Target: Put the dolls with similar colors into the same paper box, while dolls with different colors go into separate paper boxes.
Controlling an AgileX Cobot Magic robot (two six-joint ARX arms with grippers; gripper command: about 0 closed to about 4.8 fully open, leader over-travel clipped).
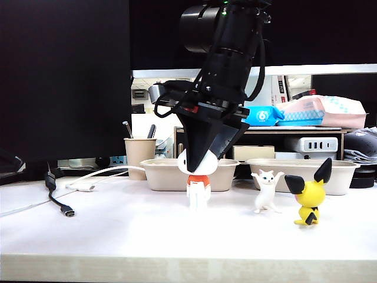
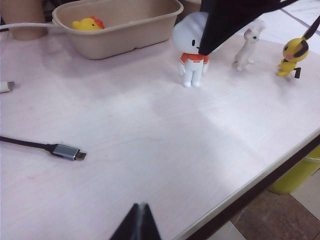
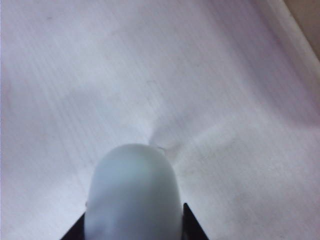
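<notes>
With the yellow duck [image 2: 88, 23] boxed, we are closing our right tool [image 1: 199, 160] on the white round-headed doll [image 1: 198, 177]; at 3 o'clock, two dolls are waiting. Left tool [image 2: 140, 222]: seemingly pinched narrow.

Right gripper [image 1: 200, 158] hides part of the white figure's head [image 1: 189, 162]; left gripper [image 2: 140, 222] is cut off at the frame edge

Yellow duck [image 2: 87, 23] (red comb) in a beige tray [image 2: 131, 39]; white figure [image 1: 198, 177] wears orange-red.
</notes>
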